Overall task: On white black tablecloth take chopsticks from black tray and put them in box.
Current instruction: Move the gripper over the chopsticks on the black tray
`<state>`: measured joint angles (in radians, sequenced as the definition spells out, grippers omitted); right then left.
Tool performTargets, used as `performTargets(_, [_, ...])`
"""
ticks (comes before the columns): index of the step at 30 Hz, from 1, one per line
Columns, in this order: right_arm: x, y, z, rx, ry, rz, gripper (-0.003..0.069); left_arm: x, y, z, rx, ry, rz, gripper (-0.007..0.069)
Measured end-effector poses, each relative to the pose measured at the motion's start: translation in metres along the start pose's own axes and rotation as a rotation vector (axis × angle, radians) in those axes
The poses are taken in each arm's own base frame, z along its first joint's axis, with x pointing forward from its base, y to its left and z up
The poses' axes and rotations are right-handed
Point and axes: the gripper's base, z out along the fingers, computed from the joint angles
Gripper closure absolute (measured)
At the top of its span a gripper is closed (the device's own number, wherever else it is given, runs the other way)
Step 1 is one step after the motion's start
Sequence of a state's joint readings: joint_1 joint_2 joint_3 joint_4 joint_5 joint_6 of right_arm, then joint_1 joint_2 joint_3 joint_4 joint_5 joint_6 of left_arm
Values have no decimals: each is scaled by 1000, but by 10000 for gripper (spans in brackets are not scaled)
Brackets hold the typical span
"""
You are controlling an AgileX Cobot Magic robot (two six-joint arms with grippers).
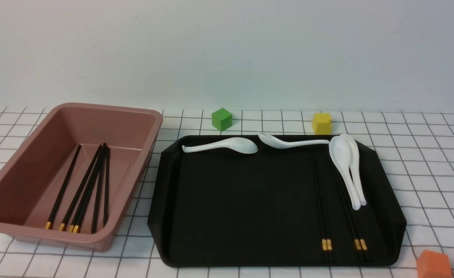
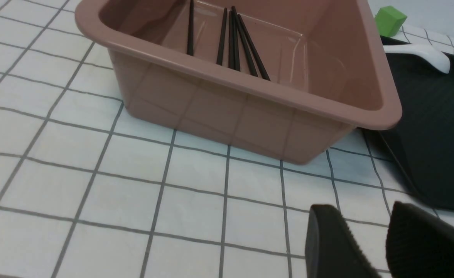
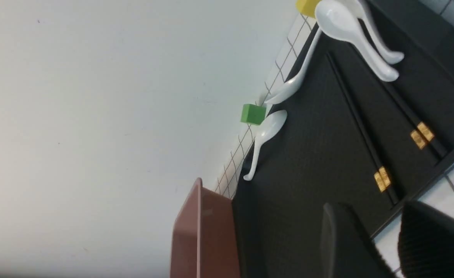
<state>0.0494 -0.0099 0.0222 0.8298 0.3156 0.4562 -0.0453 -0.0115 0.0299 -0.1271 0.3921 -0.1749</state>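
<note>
- The right pincer (image 3: 371,216) stands parted and empty, by the near edge of the black tray (image 1: 242,200).
- The left pincer (image 2: 362,218) is parted and empty over the tablecloth (image 2: 95,154), near the box (image 1: 107,109).
- Two pairs of chopsticks (image 1: 321,200) lie on the tray's right side, running near-to-far, gold bands toward the robot.
- More chopsticks lie in the box, pointing likewise.

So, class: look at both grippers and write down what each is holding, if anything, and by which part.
Nothing is held. The left gripper and right gripper are both open and empty; the chopsticks on the black tray lie untouched.
</note>
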Motion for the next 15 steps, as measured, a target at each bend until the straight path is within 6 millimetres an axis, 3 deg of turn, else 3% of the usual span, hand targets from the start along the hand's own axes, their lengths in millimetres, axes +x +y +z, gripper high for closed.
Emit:
performTargets(2, [-2, 8, -2, -24, -7, -69, 426, 0, 0, 0, 0, 0, 0, 386])
performTargets(6, [-17, 57, -13, -118, -80, -321, 498, 0, 0, 0, 0, 0, 0, 386])
performTargets(7, [-18, 60, -14, -126, -84, -332, 505, 0, 0, 0, 0, 0, 0, 386])
performTargets(9, [-27, 86, -10, -75, -69, -517, 599, 0, 0, 0, 0, 0, 0, 386])
performTargets(11, [-32, 100, 0, 15, 19, -639, 659, 0, 0, 0, 0, 0, 0, 386])
performTargets(15, [-41, 107, 34, 332, 360, -807, 665, 0, 0, 0, 0, 0, 0, 386])
